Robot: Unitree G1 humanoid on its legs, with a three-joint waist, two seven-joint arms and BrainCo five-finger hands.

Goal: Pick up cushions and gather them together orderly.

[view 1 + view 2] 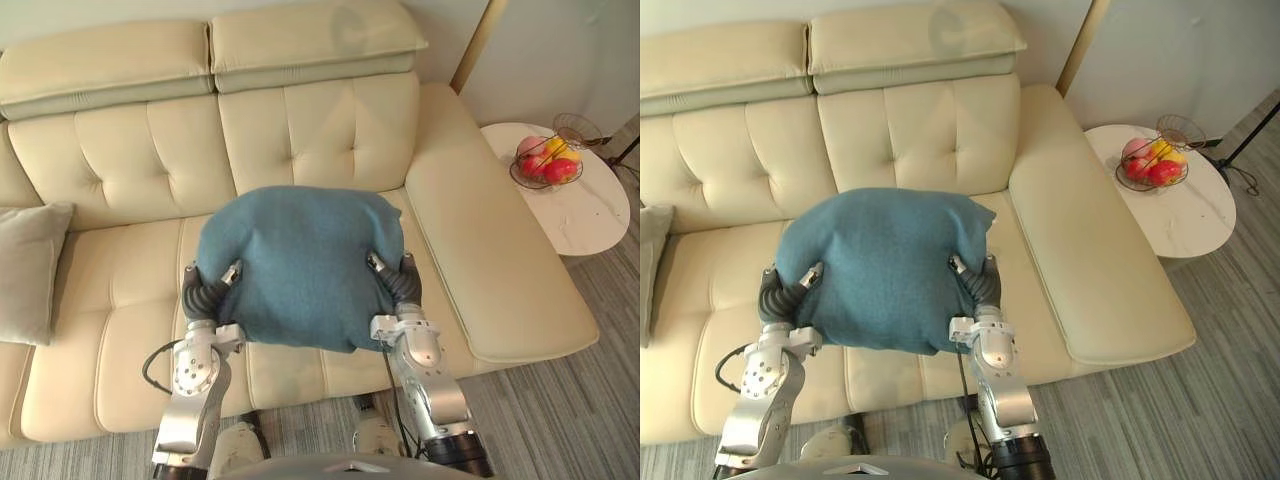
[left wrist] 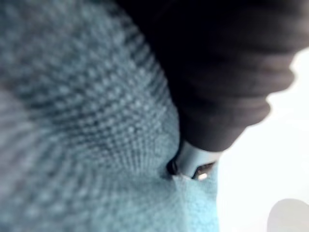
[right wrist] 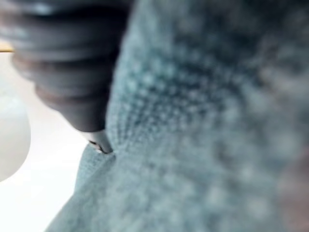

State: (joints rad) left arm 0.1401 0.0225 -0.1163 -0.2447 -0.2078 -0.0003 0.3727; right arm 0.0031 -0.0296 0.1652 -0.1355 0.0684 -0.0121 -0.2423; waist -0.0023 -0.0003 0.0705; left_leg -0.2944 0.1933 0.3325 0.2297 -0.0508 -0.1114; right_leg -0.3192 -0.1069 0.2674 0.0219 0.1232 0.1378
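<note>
blue cushion (image 1: pixel 300 265) held over sofa (image 1: pixel 330 130) | left hand (image 1: pixel 202 290), right hand (image 1: pixel 400 282) clamped on its sides | risk — soft cloth slips, cushion drops to floor

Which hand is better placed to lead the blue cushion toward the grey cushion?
Left, probably. The left hand and right hand both grip the blue cushion, but the left holds the side nearer the grey cushion at the sofa's left end.

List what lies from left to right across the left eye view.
grey cushion → left hand → blue cushion → right hand → sofa armrest → fruit basket
</note>
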